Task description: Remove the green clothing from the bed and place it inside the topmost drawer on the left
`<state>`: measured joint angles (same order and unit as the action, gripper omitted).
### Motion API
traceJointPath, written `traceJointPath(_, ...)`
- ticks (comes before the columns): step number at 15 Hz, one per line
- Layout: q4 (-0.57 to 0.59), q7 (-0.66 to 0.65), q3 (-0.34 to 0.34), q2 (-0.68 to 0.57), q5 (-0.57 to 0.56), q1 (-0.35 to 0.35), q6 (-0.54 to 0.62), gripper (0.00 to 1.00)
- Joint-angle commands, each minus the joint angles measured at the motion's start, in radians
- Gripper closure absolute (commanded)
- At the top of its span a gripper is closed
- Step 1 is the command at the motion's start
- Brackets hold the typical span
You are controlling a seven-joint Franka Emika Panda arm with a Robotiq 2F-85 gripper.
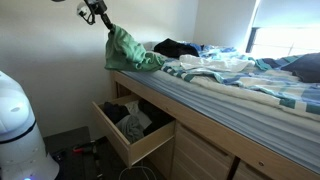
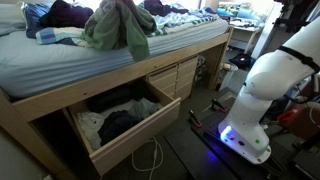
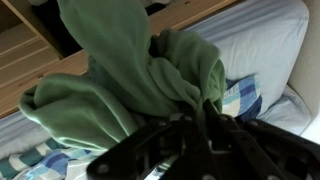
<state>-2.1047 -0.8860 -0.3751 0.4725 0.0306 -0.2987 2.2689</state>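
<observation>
The green clothing hangs from my gripper, lifted at the bed's edge with its lower part still resting on the mattress. It also shows in an exterior view, draped over the bed's edge, and fills the wrist view. My gripper is shut on a fold of the green cloth. The open drawer under the bed holds dark and light clothes; it also shows in an exterior view.
The bed carries a striped blanket and other clothes. More closed drawers lie beside the open one. The robot's white base stands on the floor with cables around it.
</observation>
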Motion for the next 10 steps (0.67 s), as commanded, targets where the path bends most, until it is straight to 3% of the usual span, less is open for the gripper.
traceJointPath(1, -0.003, 0.012, -0.021, 0.018, 0.017, 0.027, -0.008, 0.86)
traceJointPath(4, -0.012, 0.013, -0.021, 0.03, 0.017, 0.027, -0.009, 0.86)
traceJointPath(5, -0.014, 0.013, -0.021, 0.03, 0.017, 0.027, -0.009, 0.97)
traceJointPath(10, -0.069, 0.124, 0.01, 0.022, 0.151, -0.036, -0.028, 0.97)
